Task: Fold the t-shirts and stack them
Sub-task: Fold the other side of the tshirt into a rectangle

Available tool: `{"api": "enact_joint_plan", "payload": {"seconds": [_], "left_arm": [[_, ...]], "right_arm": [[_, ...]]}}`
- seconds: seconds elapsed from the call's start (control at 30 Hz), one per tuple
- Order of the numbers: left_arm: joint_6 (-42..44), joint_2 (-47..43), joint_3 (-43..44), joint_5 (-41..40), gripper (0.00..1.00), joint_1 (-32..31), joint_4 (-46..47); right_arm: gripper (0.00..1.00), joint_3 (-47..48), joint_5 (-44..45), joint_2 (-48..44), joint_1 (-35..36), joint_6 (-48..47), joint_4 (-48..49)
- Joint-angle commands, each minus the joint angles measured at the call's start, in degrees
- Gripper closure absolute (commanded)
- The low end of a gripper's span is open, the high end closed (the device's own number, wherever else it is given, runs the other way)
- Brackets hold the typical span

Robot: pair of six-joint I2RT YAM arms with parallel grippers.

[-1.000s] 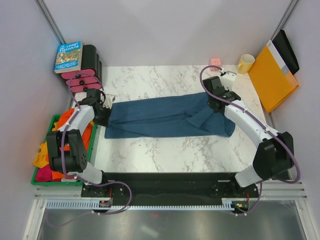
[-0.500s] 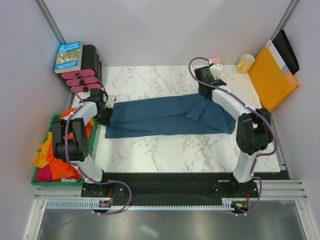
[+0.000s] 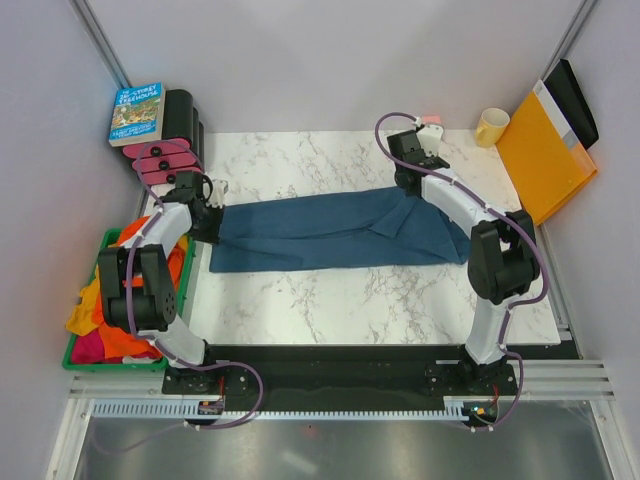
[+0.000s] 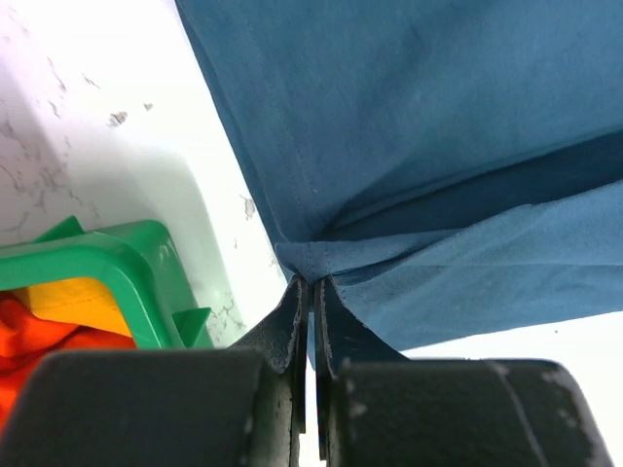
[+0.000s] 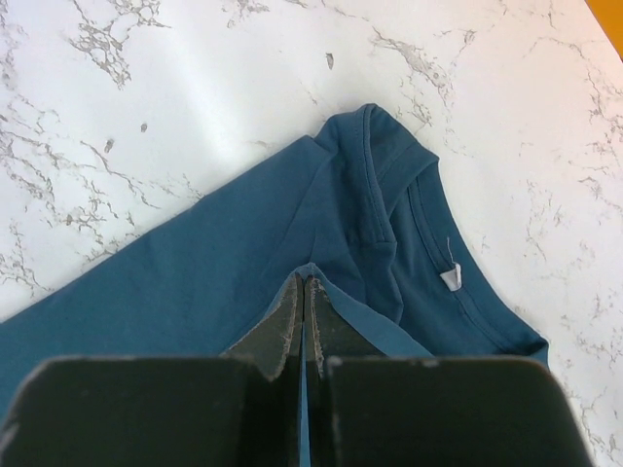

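The teal t-shirt (image 3: 330,232) lies stretched in a long band across the marble worktop (image 3: 330,310), starting just beside the green bin (image 3: 108,240). The left hand (image 4: 311,282) is clamped on the shirt's end nearest the bin. The right hand (image 5: 302,282) is clamped on a fold at the end farthest from the bin, near the collar. Orange, yellow and pink t-shirts (image 3: 95,310) are heaped inside the bin.

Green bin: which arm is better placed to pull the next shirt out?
Left. The left gripper, shut on the teal shirt, sits right beside the green bin; the right gripper pinches the collar end across the table.
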Motion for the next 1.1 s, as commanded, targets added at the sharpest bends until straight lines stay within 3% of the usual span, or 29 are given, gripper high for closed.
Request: {"api": "enact_joint_plan", "payload": {"seconds": [0.0,0.7,1.07], "left_arm": [[-2.58,-0.87,2.37,-0.94,0.98,0.07,2.29],[-2.49,9.05,4.21,-4.18,0.98,0.07,4.14],[-2.93,8.63,5.71,-5.07,0.98,0.16,5.8]], "right_arm": [[1.0,1.8,0.52,-1.8,-0.26,-0.45,2.26],[1.0,3.2,0.26,5.58,-3.42,-0.54,3.4],[1.0,4.71,0.26,7.08,-3.69,-0.1,5.85]]}}
